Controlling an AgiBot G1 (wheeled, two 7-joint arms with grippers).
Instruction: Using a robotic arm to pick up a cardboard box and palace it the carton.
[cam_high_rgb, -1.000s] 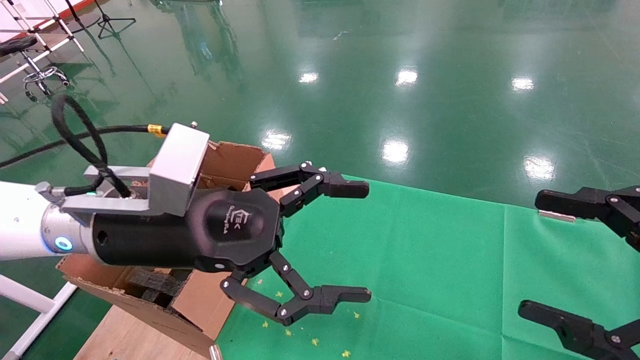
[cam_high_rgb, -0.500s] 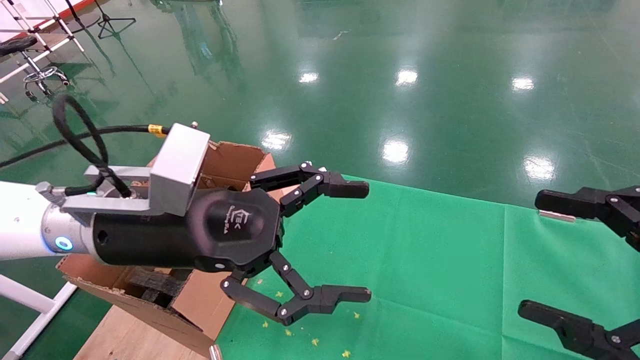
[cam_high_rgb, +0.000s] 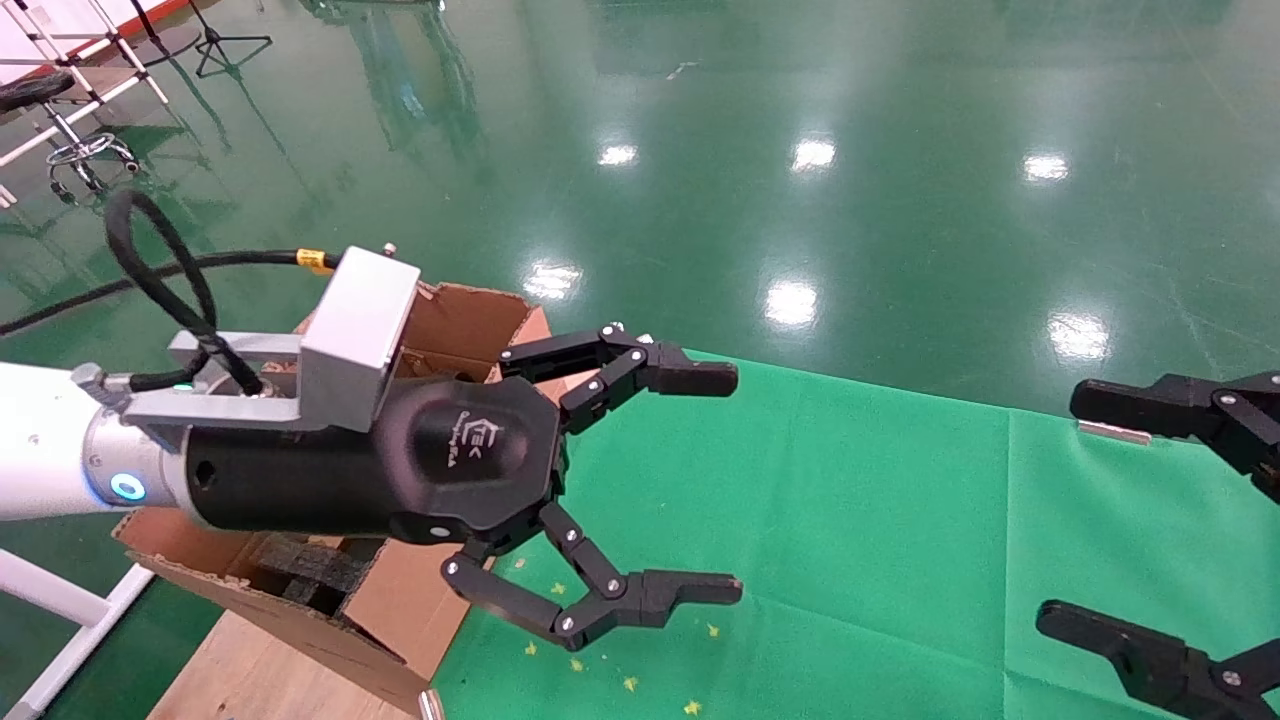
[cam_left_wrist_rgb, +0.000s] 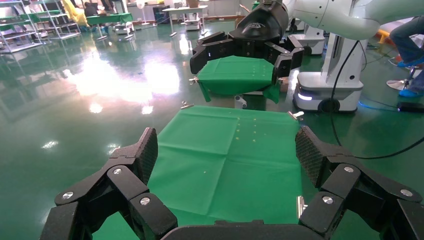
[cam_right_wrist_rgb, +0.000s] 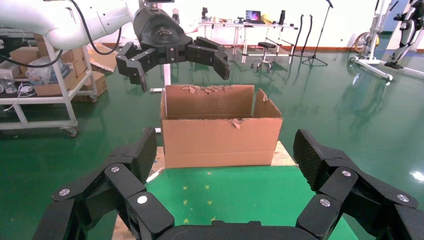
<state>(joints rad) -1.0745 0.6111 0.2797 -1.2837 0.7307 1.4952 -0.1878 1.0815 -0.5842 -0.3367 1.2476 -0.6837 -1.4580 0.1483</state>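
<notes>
**A:** Which step is this?

**B:** I'd say the very start or the very end. The left gripper hangs above the carton, jaws spread wide, holding nothing. The small box isn't visible in any view, so I can't tell whether it's already inside the carton or somewhere out of frame.

**A:** And the right gripper?

**B:** Off to the right over the green cloth, jaws also wide apart and empty.

**A:** So what does the next move call for?

**B:** If the box hasn't been picked, finding it first; nothing lies on the cloth but a few yellow specks. If it's in the carton, the left arm only needs to clear the torn flaps.

**A:** The surface?

**B:** A table draped in creased green cloth, with the carton at its left end on a wooden board; black foam shows inside.

**A:** The room?

**B:** A glossy green floor reflecting ceiling lights, with stools, stands, shelving and other tables further off.
</notes>
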